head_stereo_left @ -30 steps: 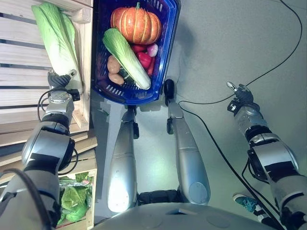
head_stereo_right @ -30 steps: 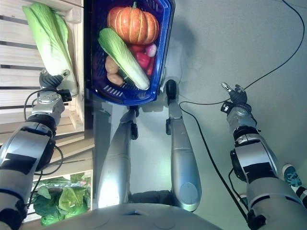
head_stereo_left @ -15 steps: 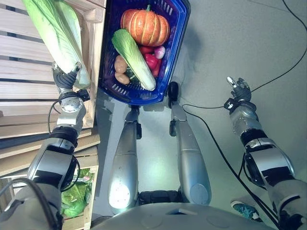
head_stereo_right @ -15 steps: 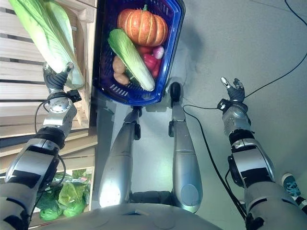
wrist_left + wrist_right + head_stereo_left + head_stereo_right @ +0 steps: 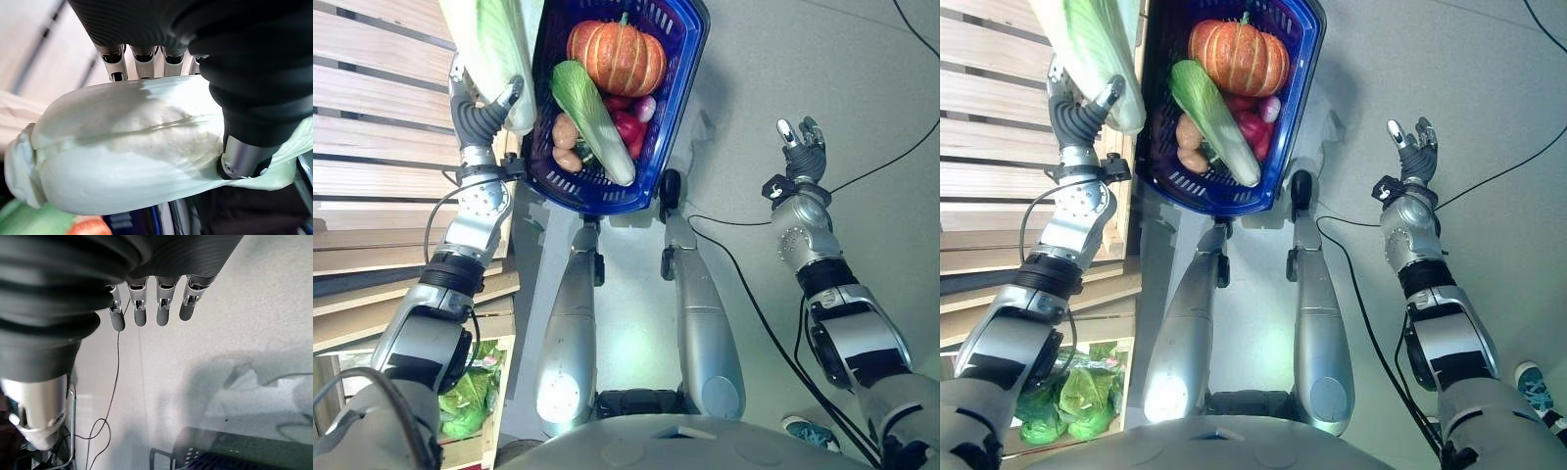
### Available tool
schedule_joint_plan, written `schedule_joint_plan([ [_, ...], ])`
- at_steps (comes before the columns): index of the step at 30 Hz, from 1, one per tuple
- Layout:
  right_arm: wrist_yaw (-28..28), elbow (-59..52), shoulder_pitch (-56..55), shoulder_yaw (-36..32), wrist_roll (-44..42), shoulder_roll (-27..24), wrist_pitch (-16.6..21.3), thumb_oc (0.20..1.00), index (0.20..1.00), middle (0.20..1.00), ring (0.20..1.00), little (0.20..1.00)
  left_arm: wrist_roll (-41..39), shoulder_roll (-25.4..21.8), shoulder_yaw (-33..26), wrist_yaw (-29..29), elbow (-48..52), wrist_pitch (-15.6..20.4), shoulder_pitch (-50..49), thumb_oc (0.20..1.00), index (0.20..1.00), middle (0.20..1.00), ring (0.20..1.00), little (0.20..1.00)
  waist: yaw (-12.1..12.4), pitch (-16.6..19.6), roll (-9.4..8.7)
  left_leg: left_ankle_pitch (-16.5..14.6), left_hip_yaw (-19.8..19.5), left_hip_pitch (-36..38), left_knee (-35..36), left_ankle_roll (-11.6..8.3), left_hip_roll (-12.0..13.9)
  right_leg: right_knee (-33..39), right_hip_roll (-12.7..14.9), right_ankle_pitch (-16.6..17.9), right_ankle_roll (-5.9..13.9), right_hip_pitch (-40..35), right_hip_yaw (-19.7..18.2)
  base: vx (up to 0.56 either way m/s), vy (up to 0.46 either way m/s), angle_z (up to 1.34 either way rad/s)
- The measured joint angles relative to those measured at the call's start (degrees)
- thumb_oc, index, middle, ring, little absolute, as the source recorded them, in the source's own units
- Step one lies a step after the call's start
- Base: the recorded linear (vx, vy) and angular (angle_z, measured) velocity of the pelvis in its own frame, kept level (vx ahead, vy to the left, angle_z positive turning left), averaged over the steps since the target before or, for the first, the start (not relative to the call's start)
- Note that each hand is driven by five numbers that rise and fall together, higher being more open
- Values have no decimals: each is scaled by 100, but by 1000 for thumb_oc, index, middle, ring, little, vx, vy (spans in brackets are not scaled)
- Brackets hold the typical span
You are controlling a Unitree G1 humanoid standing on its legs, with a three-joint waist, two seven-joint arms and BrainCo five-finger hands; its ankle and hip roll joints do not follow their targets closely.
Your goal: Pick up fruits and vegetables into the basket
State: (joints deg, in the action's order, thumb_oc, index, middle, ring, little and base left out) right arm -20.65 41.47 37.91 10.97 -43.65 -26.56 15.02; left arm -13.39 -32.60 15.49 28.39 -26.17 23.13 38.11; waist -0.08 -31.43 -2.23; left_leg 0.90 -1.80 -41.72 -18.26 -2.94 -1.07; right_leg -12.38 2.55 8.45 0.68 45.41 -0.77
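Left hand point(image 5: 481, 117) raised, fingers and thumb curled round a cabbage point(image 5: 494, 44) at the basket point(image 5: 680, 108) rim — right hand point(image 5: 798, 157) upright over floor, fingers straight, empty.

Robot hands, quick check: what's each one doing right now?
Left robot hand: shut on the long pale-green napa cabbage.
Right robot hand: open, holding nothing.

The 2 head views looked steeply down from just apart, sharing the blue basket point(image 5: 677, 103), the wooden slats point(image 5: 382, 147) and grey floor point(image 5: 1489, 78). Each of the 2 wrist cameras looked along its own hand from very close: the left hand point(image 5: 146, 54) against a pale cabbage point(image 5: 122, 152), the right hand point(image 5: 146, 308) toward the floor.
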Motion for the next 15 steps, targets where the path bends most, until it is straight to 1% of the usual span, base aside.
schedule_joint_plan([
  [4, -8, -151, -42, -3, 60, 25, 3, 1000, 1000, 1000, 1000, 1000, 5, -32, 31, -295, 129, -52, 0, 200, 200, 200, 200, 200, 3, -4, 7, 12, 5, 31, 52, -4, -1, 17, 1, 17, -25, -10, -2, 0, 0, 0],
  [10, 75, -412, -186, -42, 107, 36, 4, 1000, 1000, 1000, 1000, 1000, 6, -346, 166, -817, 374, -194, -58, 200, 200, 200, 200, 200, 2, -15, 26, 12, 1, 133, 78, -5, 0, 32, 2, 10, -15, -110, 7, 0, 0, 0],
  [12, 210, -588, -245, -109, 102, 37, 10, 1000, 1000, 1000, 1000, 1000, 9, -474, 242, -987, 563, -256, -64, 200, 200, 200, 200, 200, 6, -15, 27, 13, 5, 132, 78, -4, 0, 40, 2, 0, 0, -110, 4, 0, 0, 0],
  [15, 621, -845, -273, -110, 83, 37, 15, 1000, 1000, 1000, 1000, 1000, 147, -641, 425, -1362, 713, -323, -26, 200, 200, 200, 200, 200, -15, -16, 29, 12, 15, 133, 75, -5, 0, 48, 1, -1, 1, -112, -4, 0, 0, 0],
])
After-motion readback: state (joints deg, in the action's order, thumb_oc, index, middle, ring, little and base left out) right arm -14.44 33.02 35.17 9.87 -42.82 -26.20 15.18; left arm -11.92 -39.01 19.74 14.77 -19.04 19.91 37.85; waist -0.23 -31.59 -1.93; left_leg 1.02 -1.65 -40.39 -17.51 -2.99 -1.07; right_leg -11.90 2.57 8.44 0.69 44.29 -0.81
